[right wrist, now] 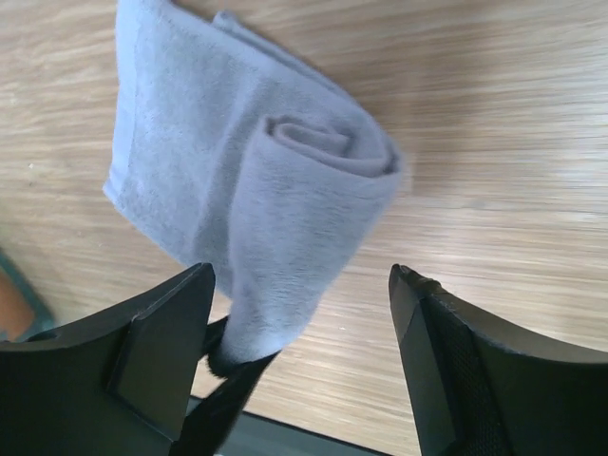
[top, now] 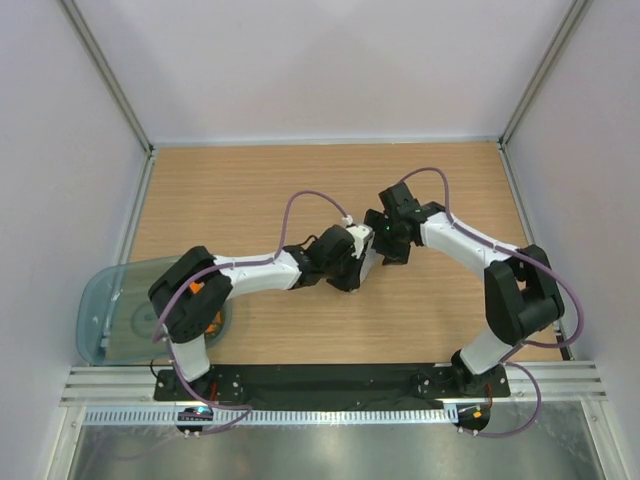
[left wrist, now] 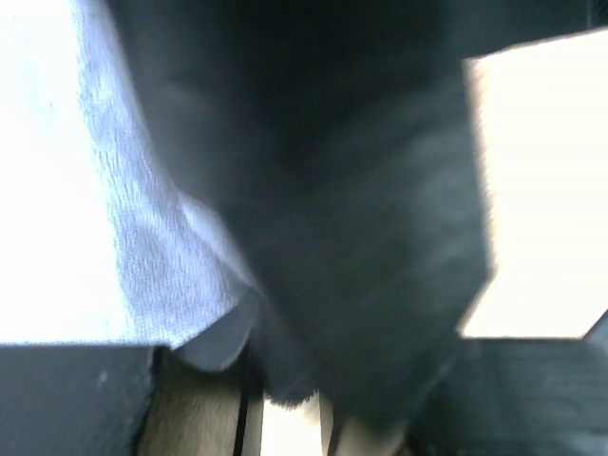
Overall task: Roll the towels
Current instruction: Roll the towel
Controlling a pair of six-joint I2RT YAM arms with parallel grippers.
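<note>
Left arm [top: 255,275], right arm [top: 465,240] angled inward; left fingers [right wrist: 226,382] pinched on grey towel [right wrist: 285,190], right fingers [right wrist: 161,351] spread.

light grey towel [right wrist: 256,190], teal tub [top: 95,300], wood-grain table [top: 250,190]

A wooden table [top: 230,190] with pale grain fills the middle of the top view. A see-through teal tub [top: 95,300] sits at its near left corner, jutting past the left edge. Plain pale walls [top: 320,60] close in three sides, with metal posts [top: 105,75] at the back corners. A black plate [top: 330,380] and a slotted white strip [top: 330,416] line the near edge.
</note>
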